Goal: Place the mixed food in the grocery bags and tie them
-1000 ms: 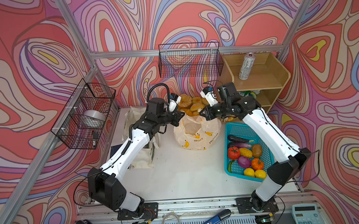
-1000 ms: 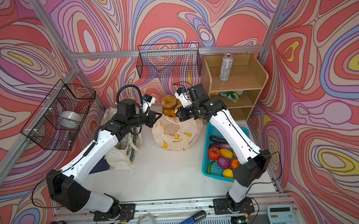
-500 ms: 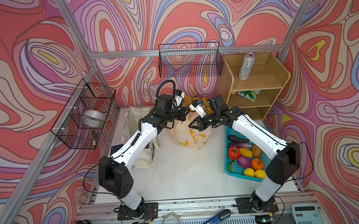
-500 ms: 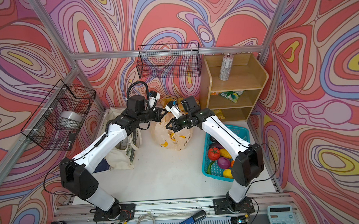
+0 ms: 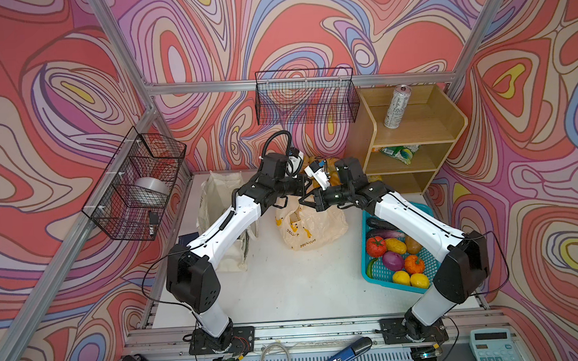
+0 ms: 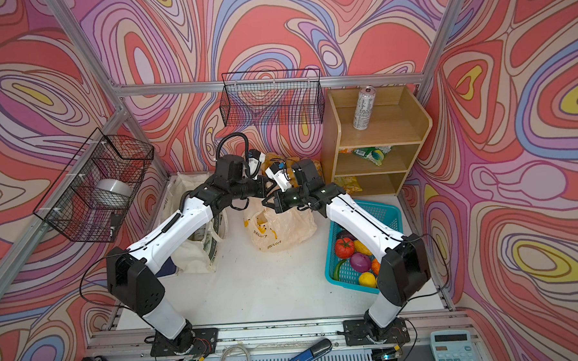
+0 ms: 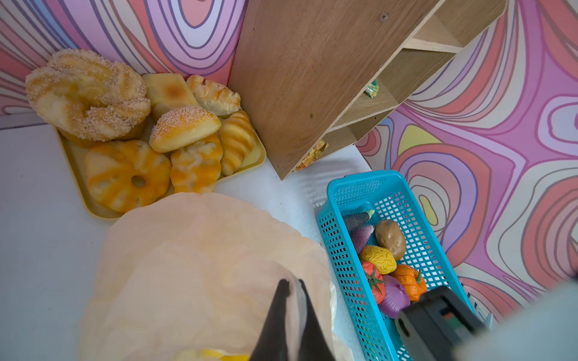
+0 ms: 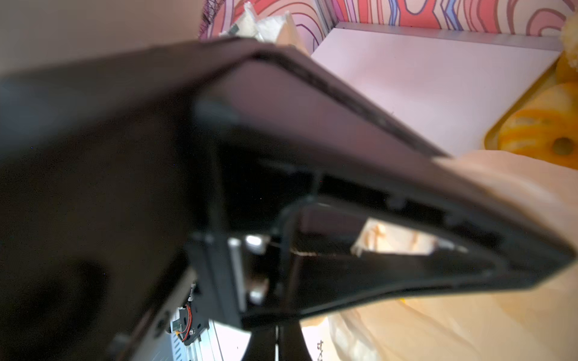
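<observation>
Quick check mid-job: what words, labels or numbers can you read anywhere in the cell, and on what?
"50", probably: white label on the blue tool by the front rail.
Lettering on the plastic bag, under the banana prints: creased, unreadable.
Black lettering on the drink can: too small.
Print on the snack packet: blurred.
Print on the cloth tote: too small.
Keys of the calculator: too small.

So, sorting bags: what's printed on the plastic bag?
Yellow bananas on cream plastic bag, clearest in a top view.
</observation>
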Robot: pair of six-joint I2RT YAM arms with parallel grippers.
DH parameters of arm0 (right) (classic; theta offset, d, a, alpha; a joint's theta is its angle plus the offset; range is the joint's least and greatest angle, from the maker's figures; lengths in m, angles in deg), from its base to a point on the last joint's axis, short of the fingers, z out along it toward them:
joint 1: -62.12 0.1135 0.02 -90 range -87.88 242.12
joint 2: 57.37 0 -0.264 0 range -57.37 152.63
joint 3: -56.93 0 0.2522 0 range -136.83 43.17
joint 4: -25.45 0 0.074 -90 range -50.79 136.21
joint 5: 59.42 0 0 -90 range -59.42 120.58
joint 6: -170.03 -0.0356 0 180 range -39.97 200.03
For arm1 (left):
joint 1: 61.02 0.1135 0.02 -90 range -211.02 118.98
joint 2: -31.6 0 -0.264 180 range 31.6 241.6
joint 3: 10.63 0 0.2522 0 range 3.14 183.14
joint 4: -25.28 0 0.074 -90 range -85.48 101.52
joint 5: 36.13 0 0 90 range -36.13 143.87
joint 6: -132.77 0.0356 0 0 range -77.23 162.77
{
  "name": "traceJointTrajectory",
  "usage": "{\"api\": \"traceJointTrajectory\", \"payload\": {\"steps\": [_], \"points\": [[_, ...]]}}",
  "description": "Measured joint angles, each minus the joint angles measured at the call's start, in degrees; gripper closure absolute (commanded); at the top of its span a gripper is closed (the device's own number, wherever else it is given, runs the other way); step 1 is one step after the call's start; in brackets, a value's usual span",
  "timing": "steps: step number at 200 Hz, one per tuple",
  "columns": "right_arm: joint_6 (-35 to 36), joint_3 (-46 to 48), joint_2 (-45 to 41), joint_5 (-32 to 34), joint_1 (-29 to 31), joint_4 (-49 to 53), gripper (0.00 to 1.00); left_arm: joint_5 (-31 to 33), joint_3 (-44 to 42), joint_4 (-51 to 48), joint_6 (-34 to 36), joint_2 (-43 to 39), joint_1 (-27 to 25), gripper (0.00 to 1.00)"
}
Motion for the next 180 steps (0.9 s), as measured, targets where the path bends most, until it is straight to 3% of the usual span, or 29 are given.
{"api": "traceJointTrajectory", "payload": {"steps": [38,83,132,180], "points": [[0.07,0.28,0.22,1.73,-0.55,-1.05,1.0,3.39,3.56,-3.5,-0.81,1.38,0.13,0.36],[0.31,-0.98,0.79,3.28,-2.29,-0.13,1.0,5.64,9.46,-7.45,-0.04,2.03,0.81,0.19],[1.27,-1.57,1.2,3.19,-1.77,2.47,1.0,4.52,8.68,-7.1,0.96,-0.37,4.42,0.13],[1.55,-2.54,1.18,3.67,-1.68,6.54,0.54,3.34,-6.64,-5.55,3.23,-14.05,5.86,0.14]]}}
